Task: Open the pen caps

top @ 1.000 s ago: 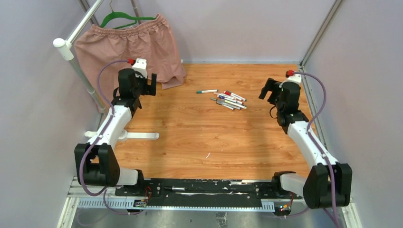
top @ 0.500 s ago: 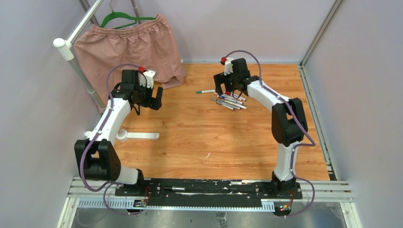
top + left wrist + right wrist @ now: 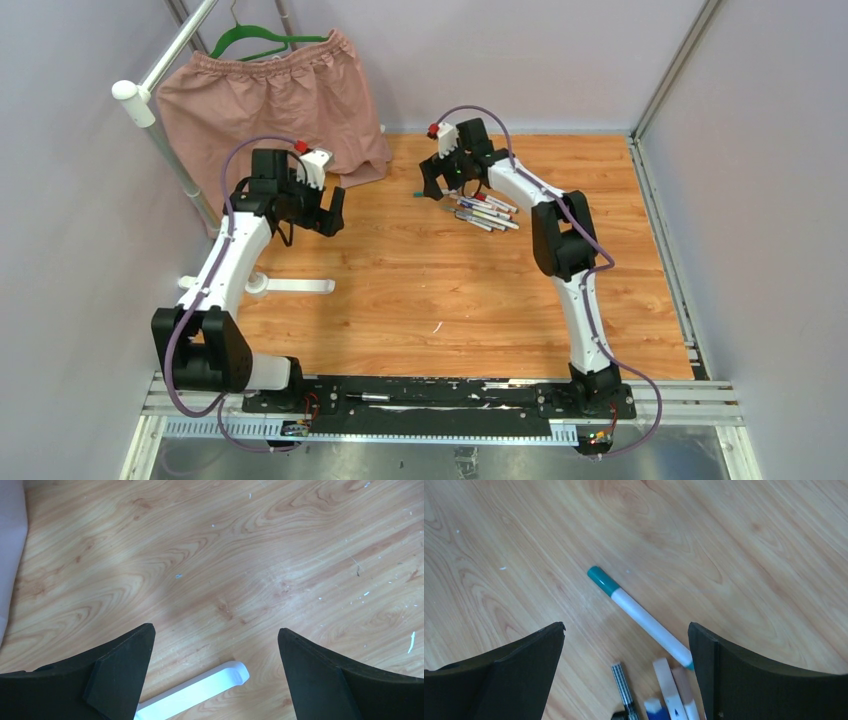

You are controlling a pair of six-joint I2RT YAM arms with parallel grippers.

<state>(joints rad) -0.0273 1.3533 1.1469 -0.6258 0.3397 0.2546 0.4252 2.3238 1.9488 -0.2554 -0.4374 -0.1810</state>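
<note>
Wooden table point(image 3: 420, 290): pink shorts point(image 3: 270, 100) on a green hanger point(image 3: 262, 38) hang at the far left corner, and a white bar point(image 3: 295, 286) lies by the left edge, near the left gripper point(image 3: 215, 645), which is spread wide and empty. The pens point(image 3: 485, 212) are piled near the far edge, right of centre. The right gripper point(image 3: 626, 625) hangs wide and empty over a lone teal-capped pen point(image 3: 649, 622) just left of the pile, teal cap point(image 3: 601, 581) on, other pen ends just beside it.
</note>
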